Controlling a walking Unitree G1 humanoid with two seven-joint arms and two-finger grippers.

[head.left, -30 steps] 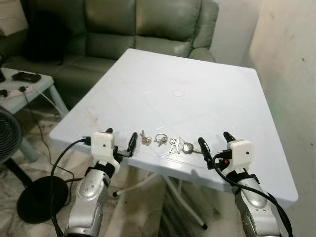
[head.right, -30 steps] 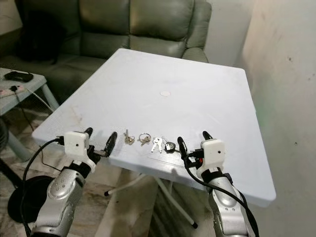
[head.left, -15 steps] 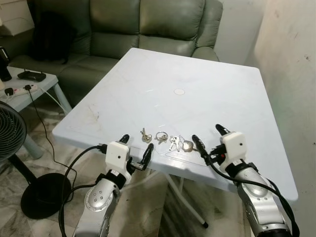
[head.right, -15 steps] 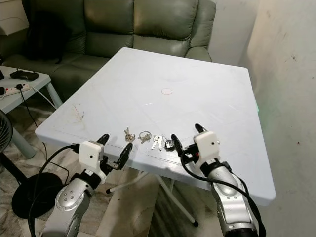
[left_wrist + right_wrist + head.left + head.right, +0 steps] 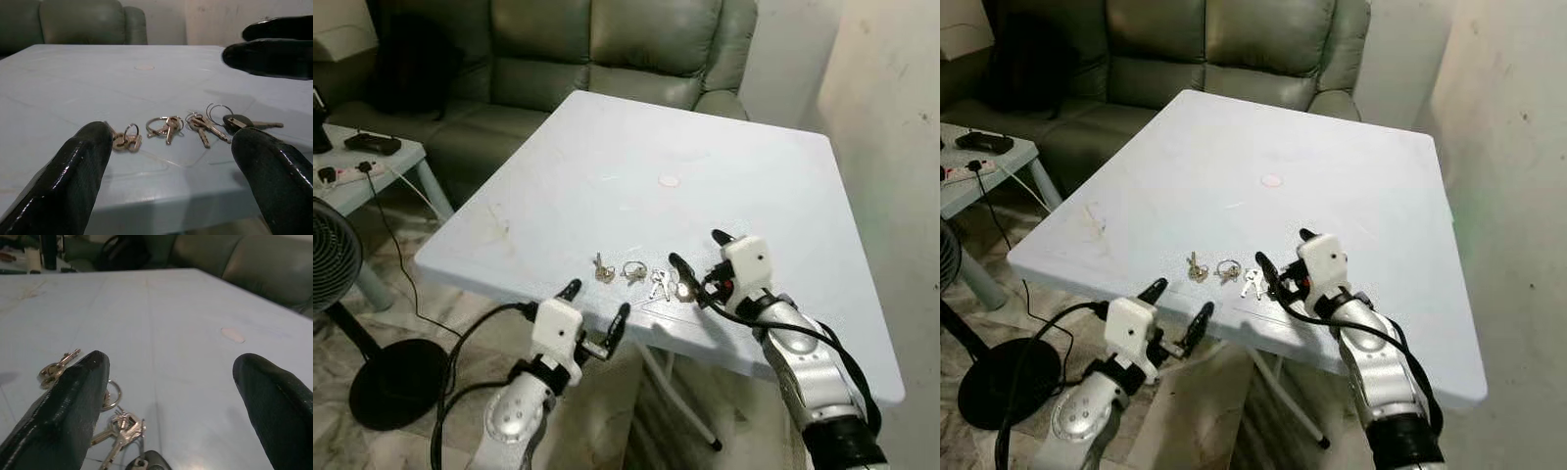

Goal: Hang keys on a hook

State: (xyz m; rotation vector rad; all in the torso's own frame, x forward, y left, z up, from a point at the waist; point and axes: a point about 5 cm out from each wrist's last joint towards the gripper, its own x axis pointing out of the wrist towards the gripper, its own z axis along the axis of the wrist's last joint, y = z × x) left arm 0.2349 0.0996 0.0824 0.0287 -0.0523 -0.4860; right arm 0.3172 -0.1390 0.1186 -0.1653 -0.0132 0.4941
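Step in hand: the reach for the keys, nothing picked up yet. Several small bunches of metal keys on split rings [image 5: 646, 278] lie in a row near the front edge of the pale blue-white plastic folding table [image 5: 636, 176]: a brass-coloured pair [image 5: 124, 141] at the robot's left, a ring with short keys [image 5: 165, 125] in the middle, then a silver bunch [image 5: 203, 125] and a dark-headed key [image 5: 238, 122] at the robot's right.

The right gripper [image 5: 697, 262] is over the table, just above the right end of the row, fingers spread wide and grasping nothing; in its wrist view the silver bunch [image 5: 122, 428] sits between the two black fingertips [image 5: 73, 401]. Neither tip touches the dark-headed key yet.

The left gripper [image 5: 597, 315] hangs slightly above and in front of the table edge, fingers also released and empty, aimed at the keys but well short of them.

Behind the table is a grey-green leather sofa [image 5: 607, 49]; a black standing fan [image 5: 333, 274] and a small side table with cables [image 5: 362, 166] stand at the robot's left. No hook can be seen.

Next move, likely: lower the right gripper onto one bunch, close on the ring or key heads, flat on the surface so a shallow pinch is needed, then lift and go find the hook.
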